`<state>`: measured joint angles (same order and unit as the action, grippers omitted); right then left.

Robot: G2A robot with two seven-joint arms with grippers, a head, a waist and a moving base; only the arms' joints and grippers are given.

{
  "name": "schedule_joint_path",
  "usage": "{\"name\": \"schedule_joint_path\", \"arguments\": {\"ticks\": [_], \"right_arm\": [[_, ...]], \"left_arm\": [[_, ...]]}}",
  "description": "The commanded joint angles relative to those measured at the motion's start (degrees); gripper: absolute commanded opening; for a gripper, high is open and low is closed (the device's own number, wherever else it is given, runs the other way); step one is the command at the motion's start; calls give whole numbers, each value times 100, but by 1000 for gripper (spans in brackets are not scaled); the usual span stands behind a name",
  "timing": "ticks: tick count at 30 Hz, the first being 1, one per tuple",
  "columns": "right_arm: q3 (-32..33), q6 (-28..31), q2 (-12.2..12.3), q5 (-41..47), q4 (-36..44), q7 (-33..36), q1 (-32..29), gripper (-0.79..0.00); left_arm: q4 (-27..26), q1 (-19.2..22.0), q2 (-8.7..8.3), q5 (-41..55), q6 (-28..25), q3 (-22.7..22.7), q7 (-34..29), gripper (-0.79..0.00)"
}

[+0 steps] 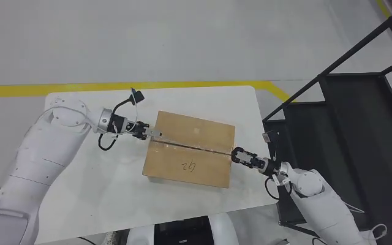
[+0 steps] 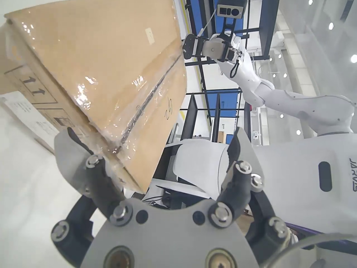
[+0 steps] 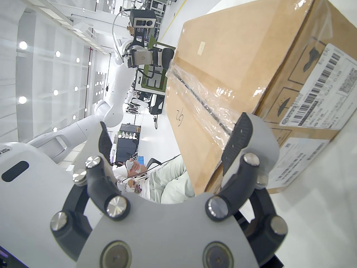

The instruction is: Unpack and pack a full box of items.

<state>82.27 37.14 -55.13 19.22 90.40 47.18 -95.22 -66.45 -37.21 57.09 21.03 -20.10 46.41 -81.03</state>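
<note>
A closed cardboard box (image 1: 190, 147) lies in the middle of the white table (image 1: 92, 202), its top seam (image 1: 193, 146) sealed with clear tape. My left gripper (image 1: 150, 132) is at the seam's left end, open. In the left wrist view, one finger (image 2: 75, 146) sits by the box (image 2: 111, 57) end and the other (image 2: 239, 152) is in free air. My right gripper (image 1: 239, 155) is at the seam's right end, open, one finger (image 3: 245, 135) over the box (image 3: 237, 57) top corner. Nothing is held by either gripper.
A black metal stair frame (image 1: 343, 122) stands just off the table's right edge. A yellow floor line (image 1: 153, 87) runs behind the table. Bare tabletop lies left of and in front of the box. White printed labels (image 3: 320, 85) cover the box's right end.
</note>
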Motion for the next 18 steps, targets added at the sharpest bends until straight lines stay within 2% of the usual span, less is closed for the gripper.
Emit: {"name": "schedule_joint_path", "arguments": {"ticks": [1, 12, 18], "right_arm": [[-16, 4, -3, 7, -33, 7, 24, 0], [-51, 30, -13, 62, -4, 32, 92, 0], [386, 175, 52, 350, 480, 240, -42, 0]], "left_arm": [[-24, -72, -28, -3, 4, 69, 25, 0], [-185, -257, -65, -47, 28, 193, 78, 0], [-105, -226, -159, -280, -37, 515, 262, 0]]}}
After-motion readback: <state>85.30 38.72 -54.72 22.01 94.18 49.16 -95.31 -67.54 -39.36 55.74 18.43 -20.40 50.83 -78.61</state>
